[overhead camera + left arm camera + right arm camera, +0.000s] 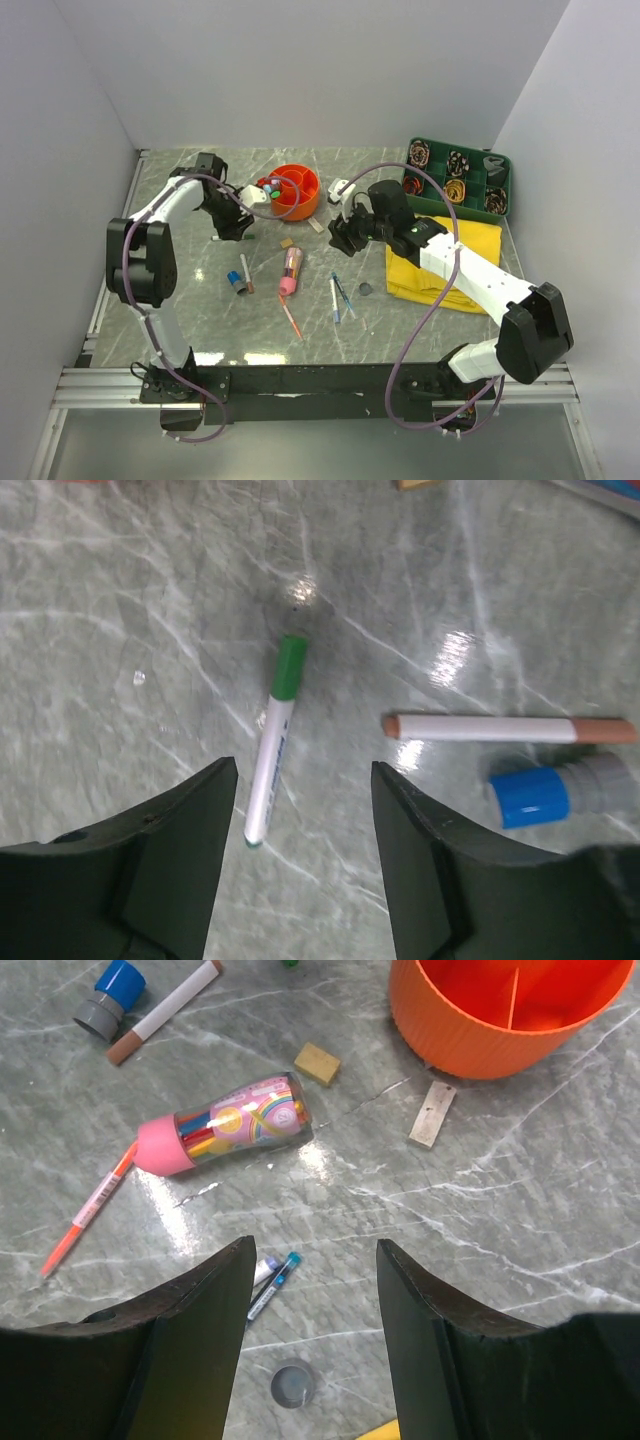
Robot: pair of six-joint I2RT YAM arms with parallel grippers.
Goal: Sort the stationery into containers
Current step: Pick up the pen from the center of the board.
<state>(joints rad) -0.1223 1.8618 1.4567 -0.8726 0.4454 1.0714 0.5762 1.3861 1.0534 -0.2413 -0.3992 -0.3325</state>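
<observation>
The orange organiser (297, 190) (500, 1010) stands at the back centre with several coloured caps (270, 186) in it. The green tray (458, 175) sits at the back right. My left gripper (232, 226) (304, 770) hangs open over a green-capped marker (275, 750), whose end lies just inside the left finger. Beside it lie a brown-ended marker (510, 729) and a blue cap (545, 793). My right gripper (345, 236) (312, 1250) is open and empty above thin pens (272, 1282) and a dark disc (293, 1384). A pink tube (230, 1125) (291, 270) lies to its left.
A folded yellow cloth (445, 262) lies at the right under the right arm. A tan eraser (317, 1063), a beige strip (432, 1114) and an orange pen (90, 1210) (291, 318) lie on the marble top. White walls close in three sides.
</observation>
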